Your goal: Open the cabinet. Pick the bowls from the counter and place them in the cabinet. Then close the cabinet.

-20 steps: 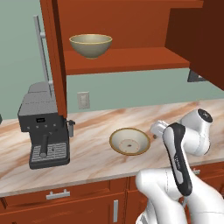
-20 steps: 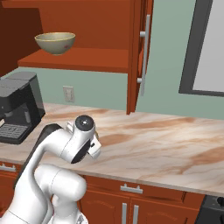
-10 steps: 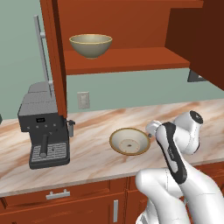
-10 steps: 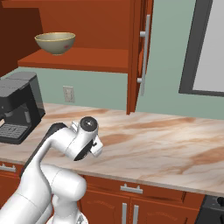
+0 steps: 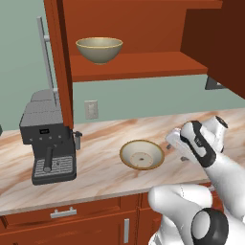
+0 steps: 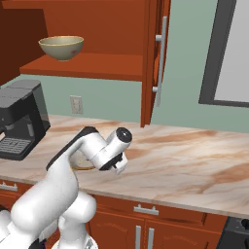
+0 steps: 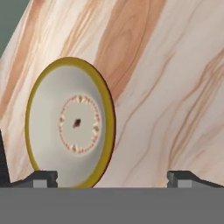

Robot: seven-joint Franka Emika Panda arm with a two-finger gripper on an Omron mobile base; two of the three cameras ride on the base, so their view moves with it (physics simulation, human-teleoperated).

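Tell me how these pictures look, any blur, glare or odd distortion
Left base view: sharp, evenly lit, no glare; the deep bowl on the cabinet shelf reads cleanly. Right base view: equally crisp, with the arm hiding most of the shallow bowl. Hand view: rolled, so the counter tilts and that bowl looks like a stretched oval, with the open gripper just above the bottom edge.

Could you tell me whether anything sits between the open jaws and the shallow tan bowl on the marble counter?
Nothing visible does. In the hand view the shallow tan bowl with the cream speckled inside lies just ahead of the gripper, with bare beige-pink marble counter around it. The jaws stand wide open.
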